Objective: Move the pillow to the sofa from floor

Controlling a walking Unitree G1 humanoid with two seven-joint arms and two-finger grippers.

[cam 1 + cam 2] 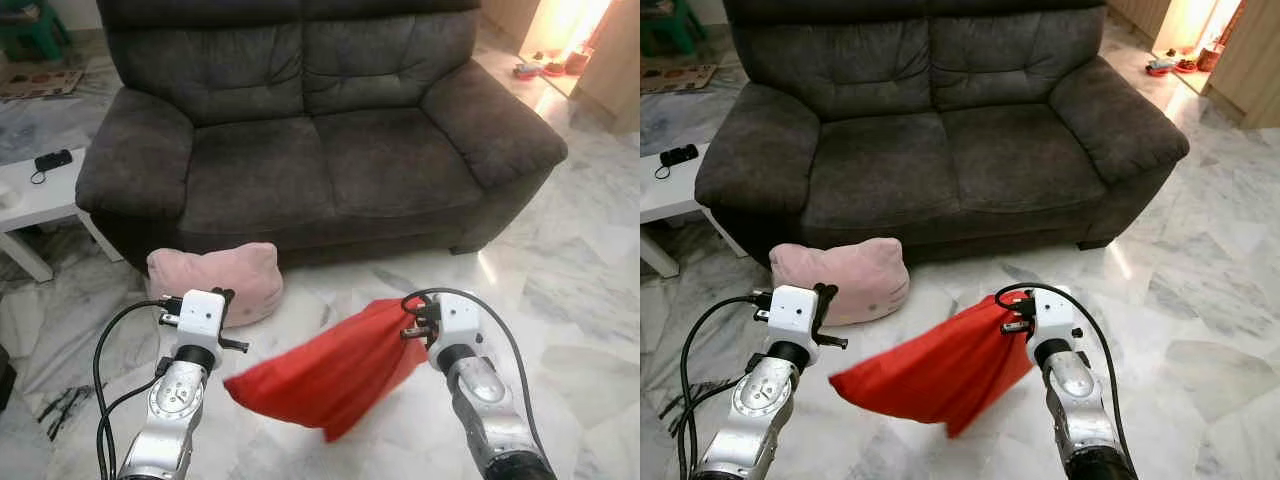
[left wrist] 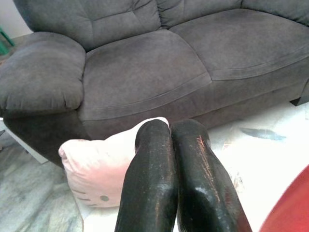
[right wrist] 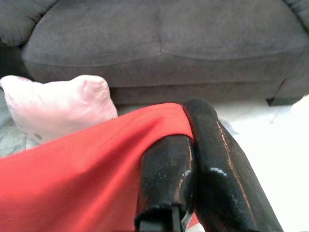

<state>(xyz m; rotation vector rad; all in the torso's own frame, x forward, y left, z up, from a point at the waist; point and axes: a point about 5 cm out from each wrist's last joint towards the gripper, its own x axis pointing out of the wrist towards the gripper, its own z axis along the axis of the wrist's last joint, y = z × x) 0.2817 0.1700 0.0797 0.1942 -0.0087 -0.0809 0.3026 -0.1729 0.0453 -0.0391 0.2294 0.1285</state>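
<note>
Clamped on a corner of the red cloth (image 1: 330, 375), the right gripper (image 3: 190, 145), fingers pinching the fabric edge so the rest hangs off toward the robot's left, sagging in the air above the marble floor (image 1: 570, 300). Held by one corner only, hence the drooping diagonal shape; probably a light, limp cloth that swings freely and could slip from so narrow a bite. Raised clear of the floor already, presumably to carry forward to the seat.

Pressed together on nothing, the left gripper (image 2: 176, 140), its two black fingers touching along their length and pointing toward the sofa front. Idle for the moment, hovering at about 9 o'clock from the red cloth, perhaps ready to steady the loose end.

Just beyond the left gripper, at 11 o'clock from the red cloth, a pink pillow (image 1: 215, 280) resting on the floor against the base of the sofa (image 1: 320, 150), still waiting there. Straight ahead at 12 o'clock, the dark grey sofa itself, both seat cushions bare and free to receive a pillow.

Off at 10 o'clock, a white side table (image 1: 40, 195) with a small dark object (image 1: 52, 160) on top, beside the sofa's arm. Judged midway: the red cloth lifted, not yet set down.
</note>
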